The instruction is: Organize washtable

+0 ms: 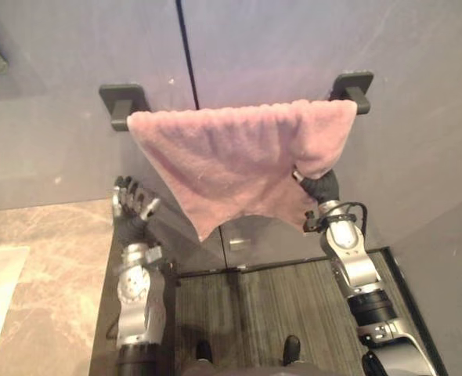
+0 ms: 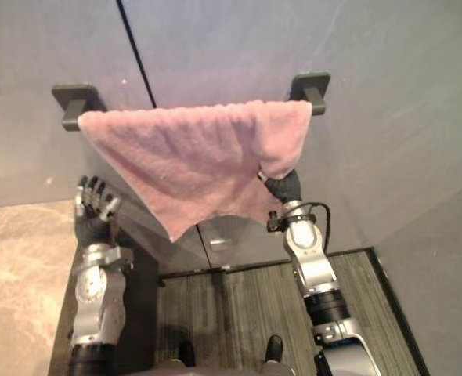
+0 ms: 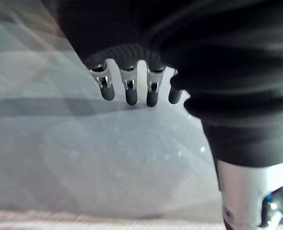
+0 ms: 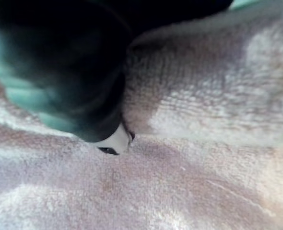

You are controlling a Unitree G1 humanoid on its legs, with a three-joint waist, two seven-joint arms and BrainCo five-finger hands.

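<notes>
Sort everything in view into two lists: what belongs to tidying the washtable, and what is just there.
Belongs to the job:
- towel, draped over the rail
- rail
- right hand, at the towel's right edge
- left hand, raised, holding nothing
- marble counter, likely the washtable

Just there:
- wall
- floor

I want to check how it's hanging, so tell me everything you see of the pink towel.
The towel is pink, fluffy terry, draped over a dark wall rail. It hangs unevenly: the lower edge drops to a point left of middle, and the right end is folded over. The right robot hand is tucked under that fold, touching it.
</notes>
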